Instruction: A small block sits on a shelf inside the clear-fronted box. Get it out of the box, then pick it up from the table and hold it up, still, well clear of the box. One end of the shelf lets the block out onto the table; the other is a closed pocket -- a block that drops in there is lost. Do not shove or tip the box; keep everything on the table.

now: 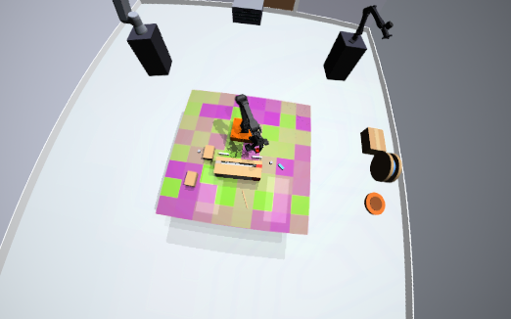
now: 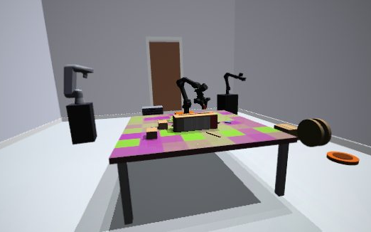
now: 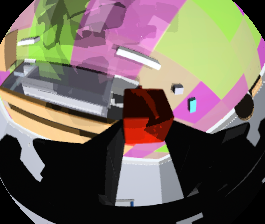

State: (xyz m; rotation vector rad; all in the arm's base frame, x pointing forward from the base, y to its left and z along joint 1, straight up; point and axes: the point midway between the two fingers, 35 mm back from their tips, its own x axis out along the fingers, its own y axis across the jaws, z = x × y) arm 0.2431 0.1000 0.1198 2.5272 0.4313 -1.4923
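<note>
The box (image 1: 237,169) lies near the middle of the table (image 1: 286,222). The arm's base (image 1: 240,131) stands behind it, toward the far edge. Two small crates (image 1: 208,152) (image 1: 191,178) lie to its left, and the gripper (image 2: 202,101) holds the block (image 3: 145,117) above the box's right end.
</note>
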